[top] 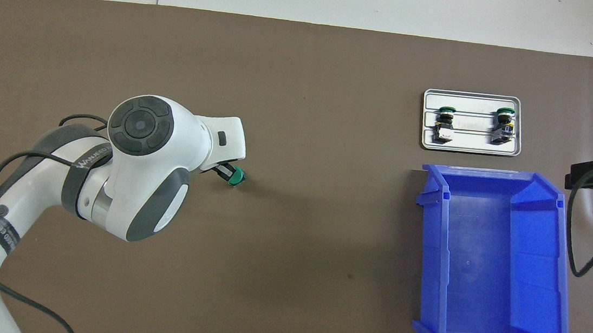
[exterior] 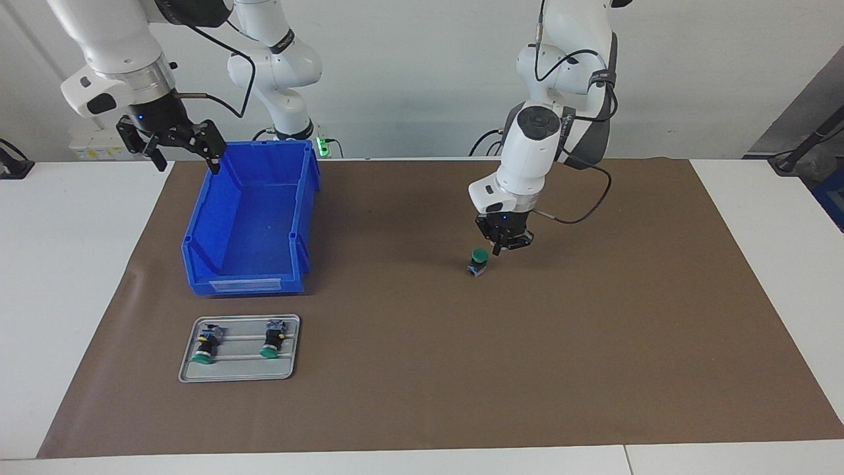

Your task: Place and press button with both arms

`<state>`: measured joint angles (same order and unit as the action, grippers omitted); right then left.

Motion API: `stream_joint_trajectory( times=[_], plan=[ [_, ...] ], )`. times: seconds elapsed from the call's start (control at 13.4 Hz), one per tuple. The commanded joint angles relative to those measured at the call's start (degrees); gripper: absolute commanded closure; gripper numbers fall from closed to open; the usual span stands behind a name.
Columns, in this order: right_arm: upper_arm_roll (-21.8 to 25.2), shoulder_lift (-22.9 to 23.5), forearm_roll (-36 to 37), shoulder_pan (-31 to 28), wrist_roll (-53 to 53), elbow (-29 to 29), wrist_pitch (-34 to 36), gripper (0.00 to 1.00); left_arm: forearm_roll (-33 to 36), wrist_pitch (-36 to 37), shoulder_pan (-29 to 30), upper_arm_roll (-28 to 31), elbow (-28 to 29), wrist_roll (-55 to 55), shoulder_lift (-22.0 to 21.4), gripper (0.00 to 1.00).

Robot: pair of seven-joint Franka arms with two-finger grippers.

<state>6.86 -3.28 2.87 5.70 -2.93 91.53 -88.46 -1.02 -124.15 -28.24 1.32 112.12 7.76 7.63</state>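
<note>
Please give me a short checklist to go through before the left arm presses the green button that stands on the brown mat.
1. Button stands upright on the mat, green cap up: ok.
2. Left hand is shut, fingertips together for pressing: ok.
3. Left hand is centred over the cap: not ok; in the facing view it hangs just beside the button, toward the left arm's end.
4. Left hand touches the button: not yet.
5. Right hand is open and waits over the blue bin's rim, out of the way: ok.
6. The two spare buttons lie on the tray: ok.
</note>
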Motion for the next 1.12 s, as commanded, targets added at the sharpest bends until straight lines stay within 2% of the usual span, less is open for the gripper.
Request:
stream_joint_trajectory(
  times=[0.0,0.3,0.37,0.45,0.52,0.82,1.05],
  plan=[
    [-0.09,-1.2,-1.29,-0.43,0.99,1.11,0.4,0.0,1.02,4.69,3.52,0.0,-0.15,-0.64,-2.26,1.0],
    [-0.09,-1.2,-1.29,-0.43,0.99,1.11,0.4,0.0,1.02,8.13,10.13,0.26,-0.5,1.53,-4.81,1.0],
    [-0.09,-1.2,-1.29,-0.43,0.99,1.11,0.4,0.0,1.02,8.66,12.4,0.44,-0.42,5.04,-5.51,0.78],
    [-0.09,-1.2,-1.29,-0.43,0.91,1.11,0.4,0.0,0.93,8.84,14.42,0.44,-0.33,7.07,-6.57,0.38],
    [-0.18,-1.2,-1.37,-0.34,0.99,1.11,0.4,0.0,0.85,8.93,16.97,0.61,-0.15,7.96,-7.71,0.02],
    [-0.18,-1.2,-1.37,-0.34,0.99,1.11,0.4,0.0,-1.18,12.26,24.09,0.7,-1.72,7.8,-10.97,0.01],
    [-0.53,-1.21,-1.37,1.14,1.43,1.11,-0.21,0.0,-1.18,20.59,25.95,0.88,-11.1,7.62,-9.66,0.0]
  ],
)
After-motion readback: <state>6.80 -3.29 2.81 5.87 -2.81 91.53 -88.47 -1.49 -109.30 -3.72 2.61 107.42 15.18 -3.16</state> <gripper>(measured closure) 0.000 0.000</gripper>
